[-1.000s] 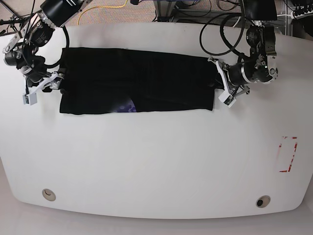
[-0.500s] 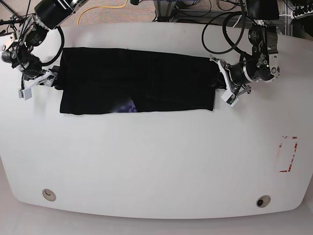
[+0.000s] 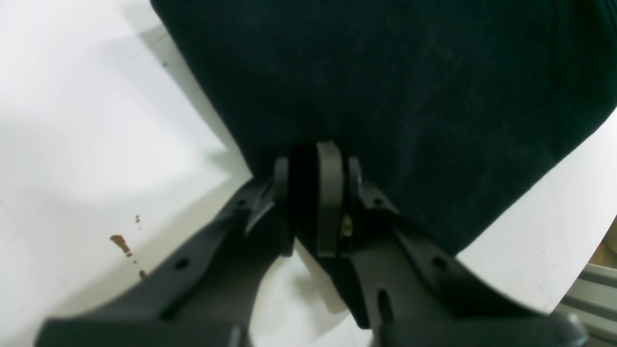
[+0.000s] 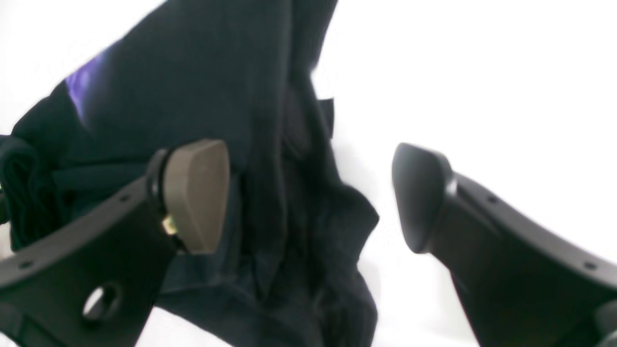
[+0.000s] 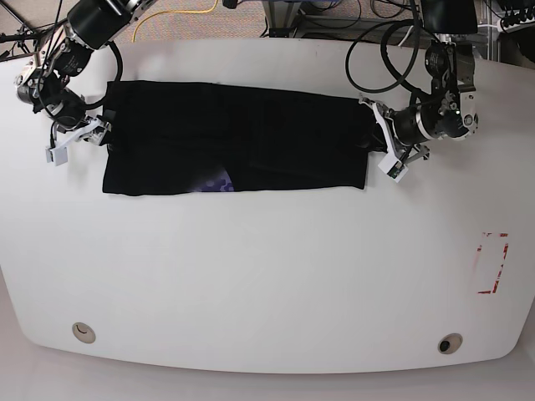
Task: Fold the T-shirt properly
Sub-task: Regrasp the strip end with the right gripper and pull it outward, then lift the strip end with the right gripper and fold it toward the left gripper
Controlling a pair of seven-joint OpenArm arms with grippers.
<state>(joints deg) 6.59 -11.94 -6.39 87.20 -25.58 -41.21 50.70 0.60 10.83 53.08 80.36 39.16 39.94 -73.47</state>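
T-shirt [image 5: 234, 148]: long folded band across table [image 5: 267, 276] | left gripper [image 3: 311, 202]: fingers pinching its end hem | right gripper [image 4: 308, 197]: fingers spread wide, holding nothing, at other end | Progress: lengthwise fold done, crosswise folds left, I reckon

**No readable text in any view**

No words, numbers, brand names or labels can be made out. The large black soft cloth T-shirt [image 5: 234, 149] shows only a small sliver of blue-purple print at its lower edge, with no legible lettering. A red rectangular outline marking [image 5: 492, 263] sits on the white table [image 5: 267, 276], but carries no readable characters.
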